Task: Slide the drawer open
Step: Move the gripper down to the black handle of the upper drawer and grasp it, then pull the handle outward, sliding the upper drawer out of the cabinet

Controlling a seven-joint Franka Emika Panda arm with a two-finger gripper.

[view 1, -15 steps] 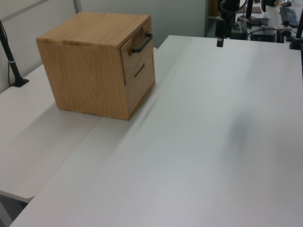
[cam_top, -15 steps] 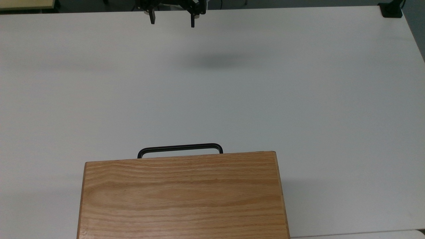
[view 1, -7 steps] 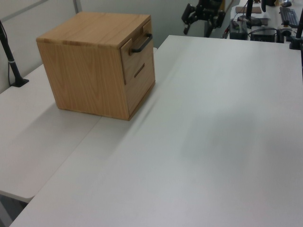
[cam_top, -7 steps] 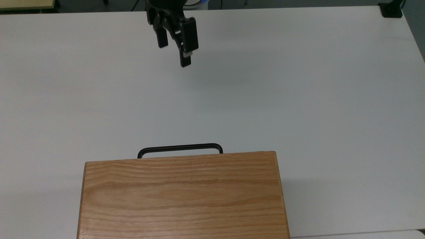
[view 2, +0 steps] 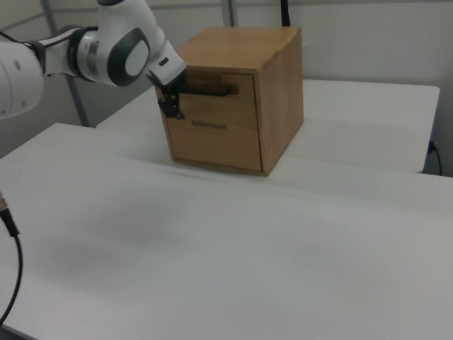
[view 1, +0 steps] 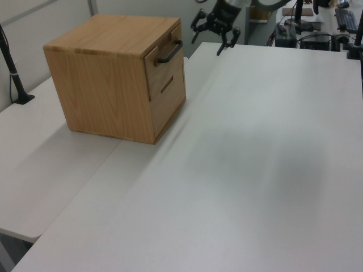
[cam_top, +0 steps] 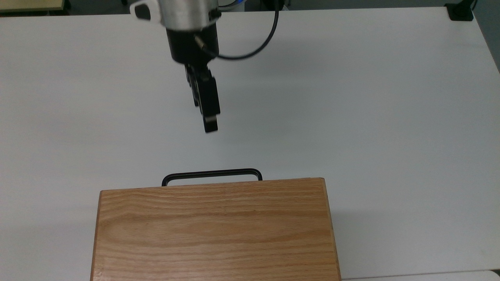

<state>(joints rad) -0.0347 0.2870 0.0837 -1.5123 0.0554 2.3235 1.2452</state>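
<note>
Drawer (view 1: 164, 55) | shut flush in oak cabinet (view 1: 116, 76), left view's upper left | handle (cam_top: 211, 174) untouched | claw (view 1: 214, 37) spread wide, empty, short of handle | progress: approach only; grasp and slide remain

The top view looks straight down on the white desk (cam_top: 351, 97); left and right views look obliquely from opposite sides, sharing the oak-grained wooden cabinet (view 1: 108, 85).

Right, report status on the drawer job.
Pincer open, in the air, short of the handle. Drawer shut, untouched. Table between them bare.
</note>
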